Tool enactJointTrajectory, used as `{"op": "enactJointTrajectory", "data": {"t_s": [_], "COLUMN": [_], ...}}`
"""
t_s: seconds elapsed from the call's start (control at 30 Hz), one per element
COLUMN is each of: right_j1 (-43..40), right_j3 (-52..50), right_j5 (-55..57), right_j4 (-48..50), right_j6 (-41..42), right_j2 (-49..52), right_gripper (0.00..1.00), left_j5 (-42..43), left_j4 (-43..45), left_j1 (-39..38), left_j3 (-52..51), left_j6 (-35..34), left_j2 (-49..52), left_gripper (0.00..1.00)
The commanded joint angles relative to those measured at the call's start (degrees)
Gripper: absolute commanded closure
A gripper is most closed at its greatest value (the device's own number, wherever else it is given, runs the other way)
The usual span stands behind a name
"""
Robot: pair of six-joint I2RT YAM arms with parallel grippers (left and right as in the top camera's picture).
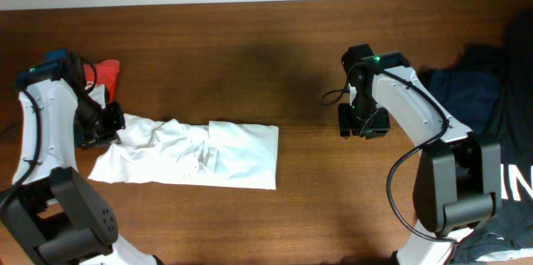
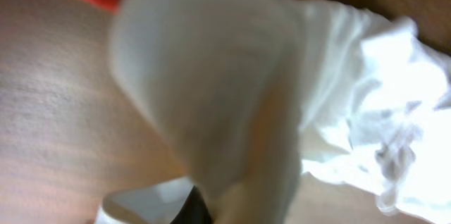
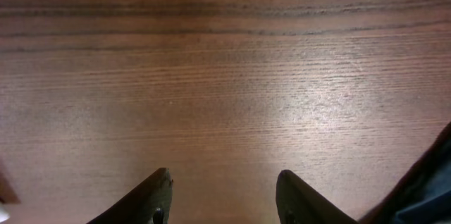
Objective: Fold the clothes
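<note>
The white T-shirt (image 1: 196, 152) lies crumpled on the bench (image 1: 250, 65), left of centre. The left hand (image 1: 107, 123) is at the shirt's left end, against the cloth. Blurred white fabric fills its wrist view, and the hand is closed on the cloth. The right hand (image 3: 225, 199) hangs over bare wood, well apart from the shirt, fingers spread and holding nothing. A red cloth (image 1: 106, 72) lies behind the left hand, and dark clothes (image 1: 466, 90) are at the far right.

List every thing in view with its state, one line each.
White T-shirt: rumpled, lying spread out, left end bunched up.
Left gripper: at the shirt's left end, closed on the cloth.
Right gripper: open, empty.
Dark clothes: heaped, unfolded.
Red cloth: folded.
</note>
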Motion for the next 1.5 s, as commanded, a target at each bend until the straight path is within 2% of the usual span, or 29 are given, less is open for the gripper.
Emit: {"op": "enactJointTrajectory", "data": {"t_s": [0.0,0.13,0.33,0.47,0.63,0.97,1.0,1.07,1.1,1.2,1.23,1.33,1.4,1.47], "right_j1": [-0.09,-0.09,-0.09,-0.09,-0.09,-0.09,-0.09,-0.09,-0.09,-0.09,-0.09,-0.09,-0.09,0.20], "right_j3": [-0.15,-0.15,-0.15,-0.15,-0.15,-0.15,-0.15,-0.15,-0.15,-0.15,-0.15,-0.15,-0.15,-0.15], "right_j5": [0.50,0.50,0.50,0.50,0.50,0.48,0.50,0.50,0.50,0.50,0.50,-1.95,-10.67,-31.04], "right_j4": [-0.26,-0.48,-0.85,-0.92,-0.96,-1.42,-1.46,-1.51,-1.53,-1.53,-1.53,-1.55,-1.27,-1.31], "right_j6": [-0.74,-0.76,-0.76,-0.76,-0.76,-0.76,-0.76,-0.76,-0.76,-0.76,-0.76,-2.99,-10.58,-22.40], "right_j2": [0.57,0.57,0.57,0.57,0.57,0.57,0.57,0.57,0.57,0.57,0.57,0.57,0.57,0.57], "right_gripper": [0.48,0.48,0.48,0.48,0.47,0.48,0.47,0.47,0.47,0.47,0.44,0.43,0.44,0.44], "left_j5": [8.09,9.33,9.29,9.90,15.58,14.88,14.91,15.56,16.72,18.21,18.56,15.87,14.27,12.96], "left_j4": [-3.21,-1.66,1.18,1.57,4.13,5.57,5.64,6.45,7.32,8.85,8.35,3.96,2.49,3.50], "left_j1": [-6.84,-20.22,-34.12,-37.24,-37.88,-42.32,-42.97,-44.41,-45.03,-45.48,-44.85,-39.87,-36.09,-31.34], "left_j3": [2.62,2.62,2.62,2.62,2.64,1.95,1.84,1.81,1.84,2.84,4.72,13.62,17.42,18.05], "left_j6": [-1.70,-3.89,-6.12,-8.20,-8.17,-8.17,-8.17,-8.17,-8.17,-7.50,-5.97,-2.62,-2.60,-2.62], "left_j2": [0.09,0.09,0.24,0.85,0.87,3.54,4.28,5.95,6.51,6.47,6.34,5.70,5.66,5.68], "left_gripper": [0.99,0.99,0.99,0.99,0.99,0.98,0.95,0.73,0.52,0.47,0.47,0.47,0.45,0.39]}}
